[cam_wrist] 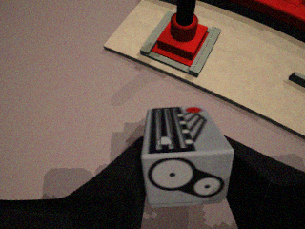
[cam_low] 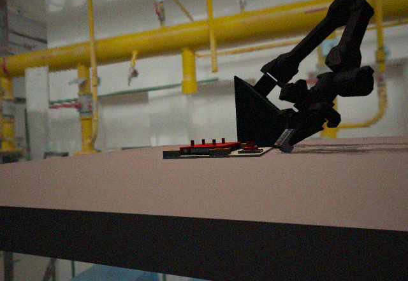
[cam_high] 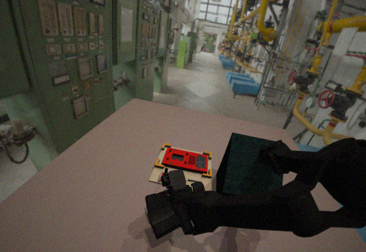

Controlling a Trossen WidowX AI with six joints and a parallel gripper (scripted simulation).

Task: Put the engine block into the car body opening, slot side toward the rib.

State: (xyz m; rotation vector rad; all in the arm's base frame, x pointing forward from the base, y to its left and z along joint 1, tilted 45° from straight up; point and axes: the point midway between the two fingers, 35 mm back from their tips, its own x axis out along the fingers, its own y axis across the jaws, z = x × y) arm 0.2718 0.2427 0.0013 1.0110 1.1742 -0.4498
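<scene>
The grey engine block (cam_low: 284,137) (cam_wrist: 186,157) is held between the fingers of my gripper (cam_low: 287,144) (cam_wrist: 178,140), which is shut on it. The block is tilted, low over the table beside the wooden board's near edge; whether it touches the table I cannot tell. Dark slots and a red spot show on its upper face, two pulley circles on the face toward the wrist camera. The red car body (cam_high: 185,162) (cam_low: 210,145) (cam_wrist: 291,10) lies on the board, away from the block. Its opening (cam_high: 178,156) shows in the top view. The arm hides the block there.
The wooden board (cam_high: 153,176) (cam_wrist: 238,62) carries orange corner brackets (cam_high: 159,163) around the car body. A red piece (cam_low: 250,146) (cam_wrist: 183,43) with an upright black post sits in a grey frame near the board's edge. A large dark wedge (cam_high: 248,166) (cam_low: 254,123) stands beside the board.
</scene>
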